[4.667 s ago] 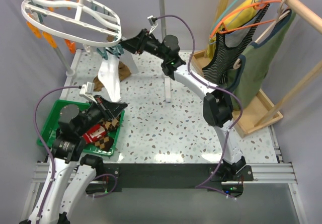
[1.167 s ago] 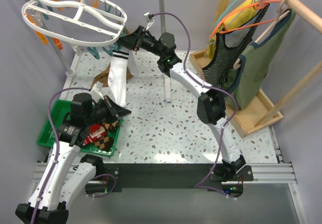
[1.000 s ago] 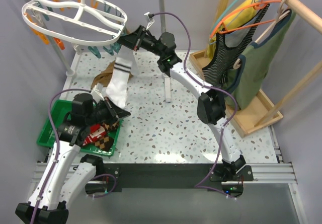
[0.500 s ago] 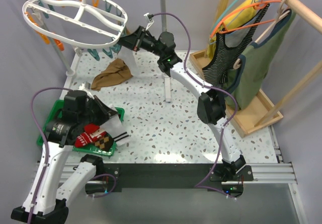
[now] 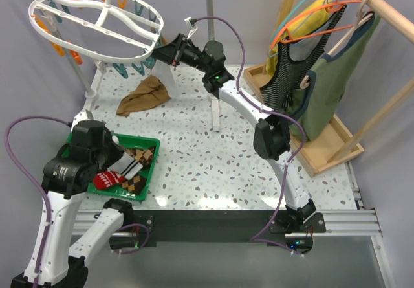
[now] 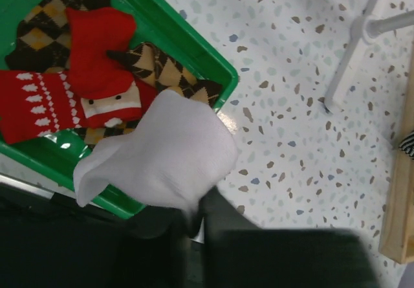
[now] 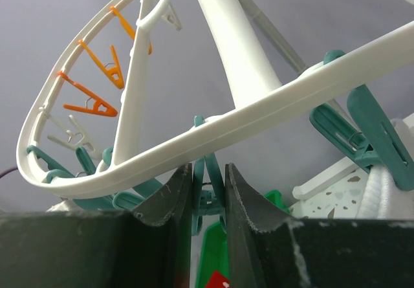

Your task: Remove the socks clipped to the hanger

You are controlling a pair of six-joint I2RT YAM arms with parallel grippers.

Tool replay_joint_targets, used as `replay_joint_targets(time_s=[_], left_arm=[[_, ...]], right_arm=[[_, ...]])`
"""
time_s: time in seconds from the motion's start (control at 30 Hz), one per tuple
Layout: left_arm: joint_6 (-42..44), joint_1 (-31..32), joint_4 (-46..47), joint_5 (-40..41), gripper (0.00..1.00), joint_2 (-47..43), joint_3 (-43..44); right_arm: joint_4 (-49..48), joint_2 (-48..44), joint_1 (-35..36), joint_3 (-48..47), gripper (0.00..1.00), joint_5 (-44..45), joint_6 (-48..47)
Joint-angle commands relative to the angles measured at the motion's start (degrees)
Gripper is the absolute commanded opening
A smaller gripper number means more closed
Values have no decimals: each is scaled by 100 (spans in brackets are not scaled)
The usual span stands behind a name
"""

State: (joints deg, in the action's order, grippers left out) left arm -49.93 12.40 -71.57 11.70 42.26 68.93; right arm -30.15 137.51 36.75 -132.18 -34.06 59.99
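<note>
Two grips are shown: left claw (image 6: 196, 218) clamped on the white sock (image 6: 162, 152) over the green tray (image 6: 191, 39); right claw (image 7: 208, 171) pinched on a teal clip (image 7: 206, 197) of the hanger (image 7: 259, 110).

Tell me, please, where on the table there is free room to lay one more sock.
Widest bare patch: the speckled table between the green tray and the right arm. A narrower strip lies between the tan sock and the tray. Crowded: the tray itself and the back-left corner under the hanger.

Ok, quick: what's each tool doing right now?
Left tool: closed, holding the white sock.
Right tool: closed on a teal clip of the hanger.
</note>
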Motion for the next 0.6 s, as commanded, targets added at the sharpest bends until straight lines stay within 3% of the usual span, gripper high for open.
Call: replay_joint_targets(time_s=[0.0,0.1,0.17,0.37,0.57], left_arm=[[-130,8,-323,701,30,2,-99],[-131,8,-174,693,63,45,-55],[113,8,54,465,67,89,-2],[520,8,2144,-712,68,-7,-528],[169,8,5690,-1390,67,493,-2012]], right_arm=[[194,-242,25,-98,0,-223,-48],[229,-234,25,-106,0,-224,-40],[282,-234,16,-141,0,-215,-48],[352,-277,16,-151,0,-188,119],[414,-436,25,8,0,-171,118]])
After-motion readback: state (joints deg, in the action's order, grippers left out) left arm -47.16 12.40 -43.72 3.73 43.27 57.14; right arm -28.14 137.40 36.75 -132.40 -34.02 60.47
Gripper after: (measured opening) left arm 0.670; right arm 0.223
